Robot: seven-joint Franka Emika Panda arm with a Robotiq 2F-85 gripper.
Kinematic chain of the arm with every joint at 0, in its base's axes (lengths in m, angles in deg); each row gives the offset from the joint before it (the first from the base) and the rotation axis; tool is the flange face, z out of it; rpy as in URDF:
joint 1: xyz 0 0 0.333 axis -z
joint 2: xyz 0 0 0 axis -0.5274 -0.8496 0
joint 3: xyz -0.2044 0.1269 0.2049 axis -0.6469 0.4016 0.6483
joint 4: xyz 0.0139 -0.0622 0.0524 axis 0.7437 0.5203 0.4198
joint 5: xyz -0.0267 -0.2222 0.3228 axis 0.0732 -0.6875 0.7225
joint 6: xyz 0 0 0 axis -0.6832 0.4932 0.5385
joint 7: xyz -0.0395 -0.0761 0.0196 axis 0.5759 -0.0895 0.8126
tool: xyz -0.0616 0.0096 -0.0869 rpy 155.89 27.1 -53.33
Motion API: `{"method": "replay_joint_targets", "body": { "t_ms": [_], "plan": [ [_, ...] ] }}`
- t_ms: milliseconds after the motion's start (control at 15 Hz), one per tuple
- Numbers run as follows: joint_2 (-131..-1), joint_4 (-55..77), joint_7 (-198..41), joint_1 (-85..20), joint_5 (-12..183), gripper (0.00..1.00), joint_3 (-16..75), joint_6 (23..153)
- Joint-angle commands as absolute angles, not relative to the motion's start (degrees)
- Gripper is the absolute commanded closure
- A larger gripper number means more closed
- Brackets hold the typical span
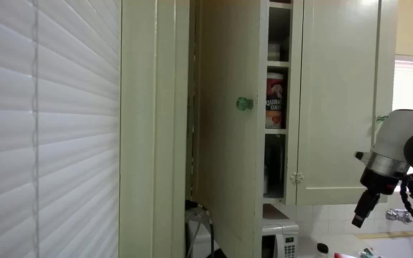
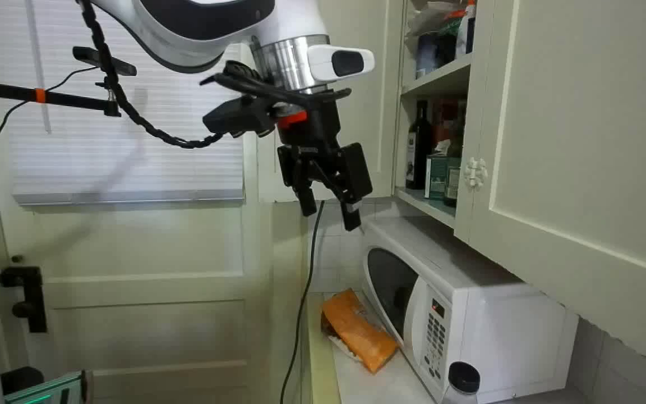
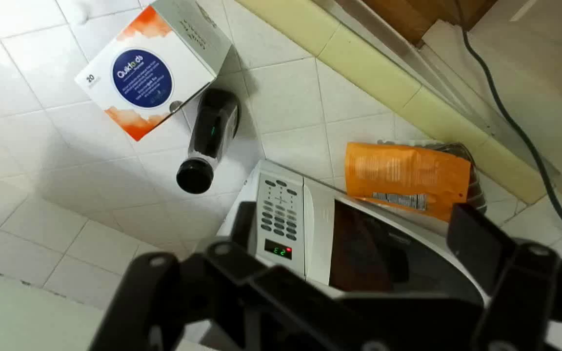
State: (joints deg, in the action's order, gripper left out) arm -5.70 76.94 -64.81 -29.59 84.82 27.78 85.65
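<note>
1. While the arm (image 2: pixel 211 25) hangs in midair, the gripper (image 2: pixel 330 215) points down at a tilt, fingers spread well apart, nothing between them. Touching nothing that I can see.
2. Below it: white microwave (image 2: pixel 502 331), about four o'clock from the gripper in an exterior view. Tucked under the cupboards (image 2: pixel 592 151), presumably to save counter (image 3: pixel 288 97); its door (image 2: pixel 393 289) faces outward, likely so it can swing.
3. Orange pouch (image 2: pixel 358 332): between five and six from the gripper in an exterior view; one o'clock from the microwave in the wrist view. Lies slumped by that door, probably too soft to stand. Touching it or not, can't tell.
4. Black-capped bottle (image 3: pixel 210 131): ten o'clock from the microwave, wrist view. Upright, off the control panel (image 3: pixel 279 214) side, likely there for easy reach. White-and-orange box (image 3: pixel 149 80) near it, between ten and eleven.
5. Cupboard door (image 1: pixel 228 143) stands open, so shelves (image 2: pixel 427 209) show in both exterior views. Oats canister (image 1: pixel 274 102) upright, label out, presumably for easy reading. Tall dark bottle (image 2: pixel 419 148) at two o'clock from the gripper, upright too, probably because it would roll otherwise.
</note>
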Motion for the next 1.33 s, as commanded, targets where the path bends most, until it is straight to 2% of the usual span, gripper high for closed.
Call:
{"method": "replay_joint_targets", "body": {
  "t_ms": [0,600,1133,1267],
  "plan": [
    [-5.77,77.69,-64.79,-29.56,84.89,0.00,27.84,85.48],
    [-6.49,78.77,-64.79,-29.55,84.90,0.00,27.87,85.48],
    [-14.84,77.03,-79.82,-13.94,75.05,0.00,29.50,93.24],
    [-12.82,76.97,-77.47,-15.59,76.86,0.00,28.49,90.87]
  ]
}}
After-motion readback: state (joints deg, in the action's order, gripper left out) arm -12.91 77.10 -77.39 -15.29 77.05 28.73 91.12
